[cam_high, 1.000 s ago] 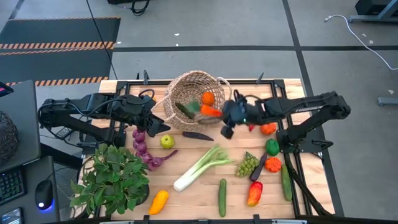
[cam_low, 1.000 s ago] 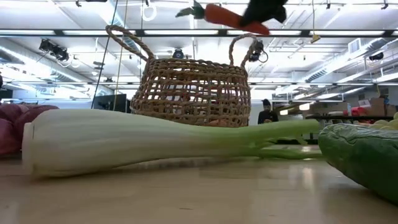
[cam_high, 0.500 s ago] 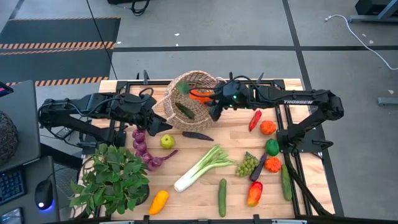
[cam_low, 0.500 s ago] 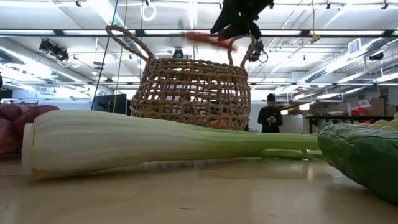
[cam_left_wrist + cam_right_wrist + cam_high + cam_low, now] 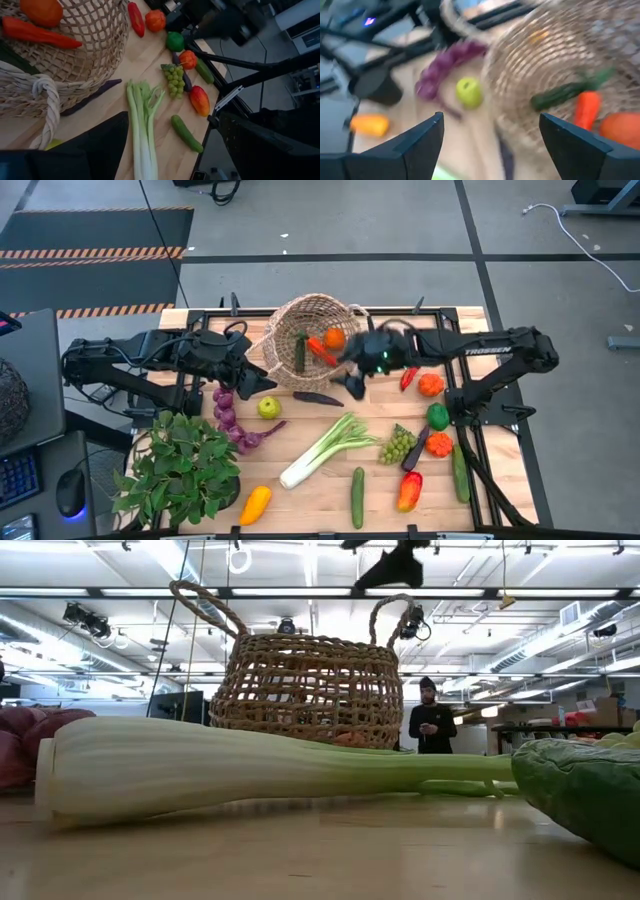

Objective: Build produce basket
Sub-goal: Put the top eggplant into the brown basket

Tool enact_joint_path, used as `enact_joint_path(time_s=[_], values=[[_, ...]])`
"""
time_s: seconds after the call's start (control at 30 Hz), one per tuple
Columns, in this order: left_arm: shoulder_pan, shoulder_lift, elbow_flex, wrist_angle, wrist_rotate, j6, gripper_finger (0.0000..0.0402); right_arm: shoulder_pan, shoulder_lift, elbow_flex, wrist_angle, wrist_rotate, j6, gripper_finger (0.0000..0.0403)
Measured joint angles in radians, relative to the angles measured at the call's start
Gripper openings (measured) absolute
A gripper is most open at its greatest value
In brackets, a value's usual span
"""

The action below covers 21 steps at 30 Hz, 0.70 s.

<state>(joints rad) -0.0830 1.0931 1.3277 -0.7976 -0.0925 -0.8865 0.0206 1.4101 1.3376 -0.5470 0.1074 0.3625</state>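
Right gripper [image 5: 352,376] hangs open and empty just beside the basket [image 5: 285,330]. Carrot [image 5: 320,350] lies inside the basket, apart from its fingers.

My basket [image 5: 300,330]: woven straw, rough, matt. Table [image 5: 330,500]: pale wood planks, smooth. My arms: dark matt plastic, metal. Leek [image 5: 250,765]: smooth, faintly ribbed, slight sheen. Pepper [image 5: 135,19]: glossy.

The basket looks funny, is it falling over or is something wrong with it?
The basket stands upright in the low view, not falling. The left gripper sits open by its rim. Inside lie a carrot, an orange and a cucumber. Nothing looks spilled or broken.
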Motion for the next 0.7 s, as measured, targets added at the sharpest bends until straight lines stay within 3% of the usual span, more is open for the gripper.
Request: enact_joint_path(time_s=[0.2, 0.33, 0.47, 0.7], values=[[0.0, 0.0, 0.0, 0.001, 0.0, 0.009, 0.0318, 0.117, 0.02, -0.008, -0.121, 0.047, 0.069, 0.0312], [0.0, 0.0, 0.0, 0.001, -0.001, 0.044, 0.0318, 0.143, 0.037, -0.061, -0.094, 0.069, 0.135, 0.03], [0.001, 0.007, -0.001, 0.001, -0.001, 0.061, 0.0318, 0.136, 0.075, -0.134, -0.047, 0.009, 0.193, 0.0289], [-0.002, 0.045, -0.001, -0.006, 0.0, 0.146, 0.0318, 0.129, 0.189, -0.197, 0.042, 0.006, 0.123, 0.0291]])
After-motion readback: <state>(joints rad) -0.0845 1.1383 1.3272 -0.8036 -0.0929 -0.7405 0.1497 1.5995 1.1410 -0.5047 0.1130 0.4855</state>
